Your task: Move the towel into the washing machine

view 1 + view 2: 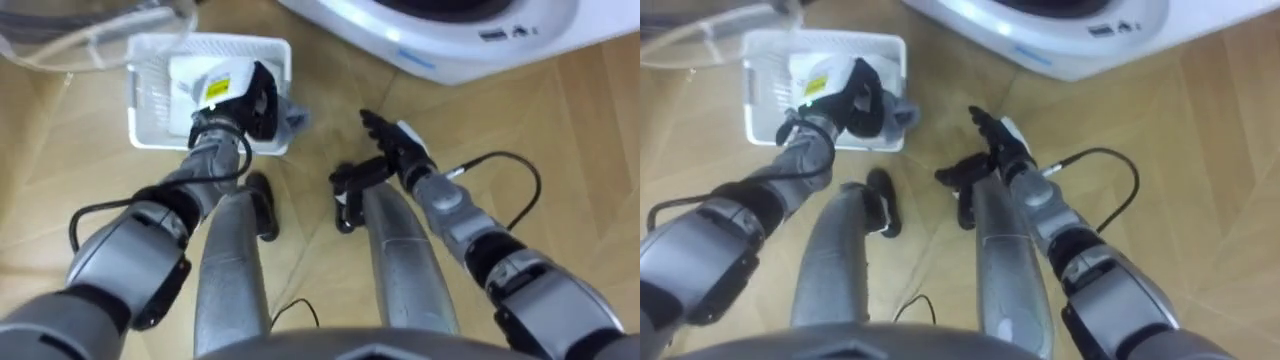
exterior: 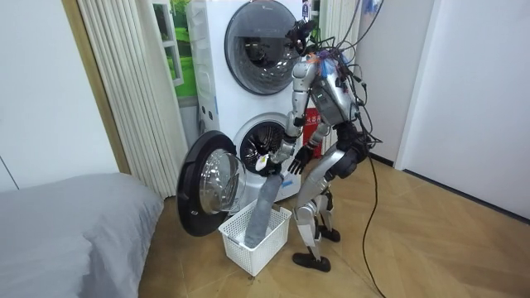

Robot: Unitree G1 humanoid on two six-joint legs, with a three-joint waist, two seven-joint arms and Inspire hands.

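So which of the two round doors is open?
The lower door, swung out beside the white basket; the upper door sits flush and shut.

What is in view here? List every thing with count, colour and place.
towel: one, grey, hanging from the left hand, its lower end in the basket
basket: one, white, on the floor before the washing machine
washing machine: one, white, two round doors stacked, lower door open
bed: one, grey, room view's left
curtain: one, cream, between bed and machine
floor: one, wood, underfoot
left hand: curled round the towel, above the basket
right hand: open, holding nothing, over the floor
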